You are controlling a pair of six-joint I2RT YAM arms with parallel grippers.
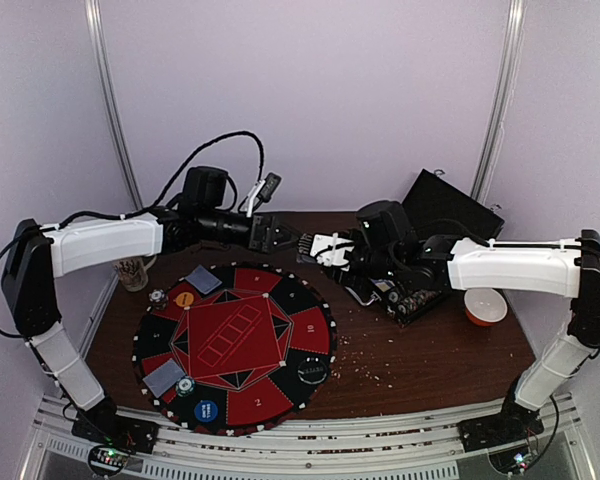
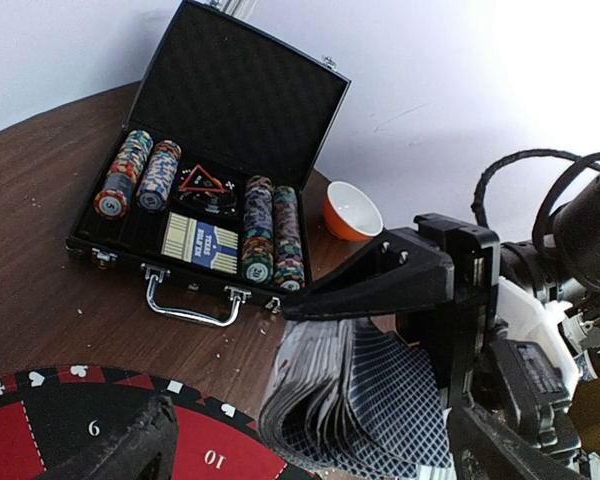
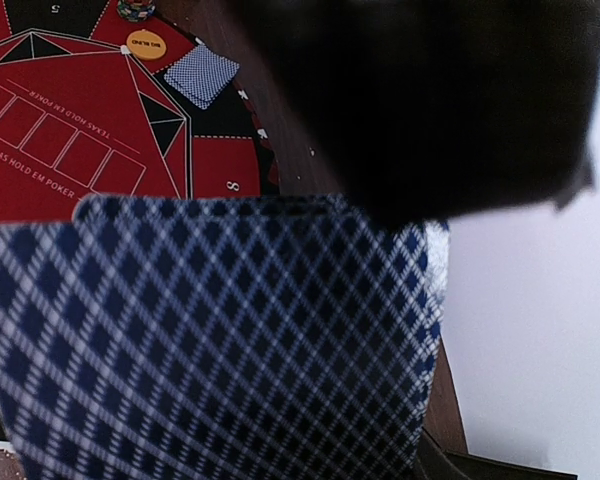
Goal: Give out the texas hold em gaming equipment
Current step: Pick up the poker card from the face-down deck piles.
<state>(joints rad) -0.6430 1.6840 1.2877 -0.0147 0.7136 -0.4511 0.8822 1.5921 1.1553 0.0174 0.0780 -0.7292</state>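
Observation:
My right gripper [image 1: 332, 250] is shut on a thick deck of grey-blue-backed playing cards [image 2: 365, 400], fanned and bent, held above the table beside the mat's far edge. The card backs [image 3: 210, 340] fill the right wrist view. My left gripper [image 1: 296, 240] is open, its fingers [image 2: 130, 450] wide apart on either side of the deck, not touching it. On the round mat [image 1: 235, 345] lie two pairs of face-down cards [image 1: 202, 279] [image 1: 164, 377], a yellow disc [image 1: 184, 298], a blue disc [image 1: 206, 410], a black disc [image 1: 312, 372] and small chip stacks [image 1: 185, 386] [image 1: 158, 297].
The open black case [image 2: 230, 90] stands at the back right with rows of chips [image 2: 260, 235] and a card box [image 2: 200, 242] in it. An orange bowl [image 1: 485, 306] sits to its right. A glass cup [image 1: 133, 272] stands left of the mat. Crumbs dot the table.

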